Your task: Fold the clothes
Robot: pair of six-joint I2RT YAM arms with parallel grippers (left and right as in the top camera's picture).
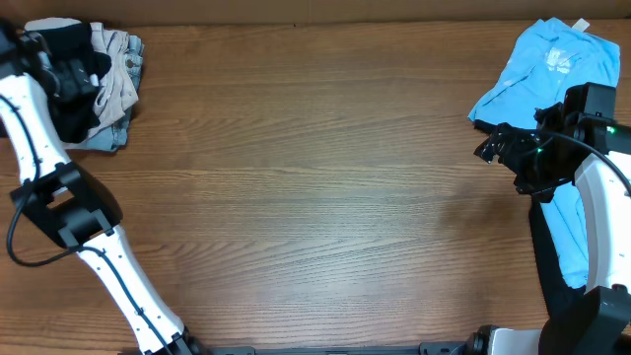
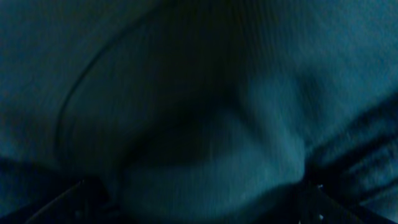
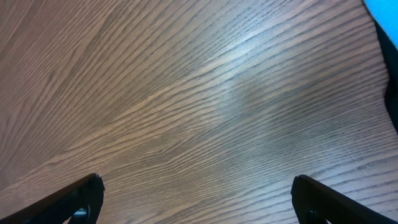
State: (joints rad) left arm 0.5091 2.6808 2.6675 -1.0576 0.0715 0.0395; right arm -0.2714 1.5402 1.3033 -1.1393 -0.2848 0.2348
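Dark fabric (image 2: 205,124) smothers L gripper (image 1: 71,71) — jaws wide open, R gripper (image 3: 196,198) wide open, empty

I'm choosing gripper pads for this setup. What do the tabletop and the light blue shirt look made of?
The tabletop looks like wood or wood-look laminate, smooth with a slight sheen: long grain lines and a soft glare patch. The light blue shirt looks like thin, matte cloth: it lies in soft creases. The fibre cannot be told.
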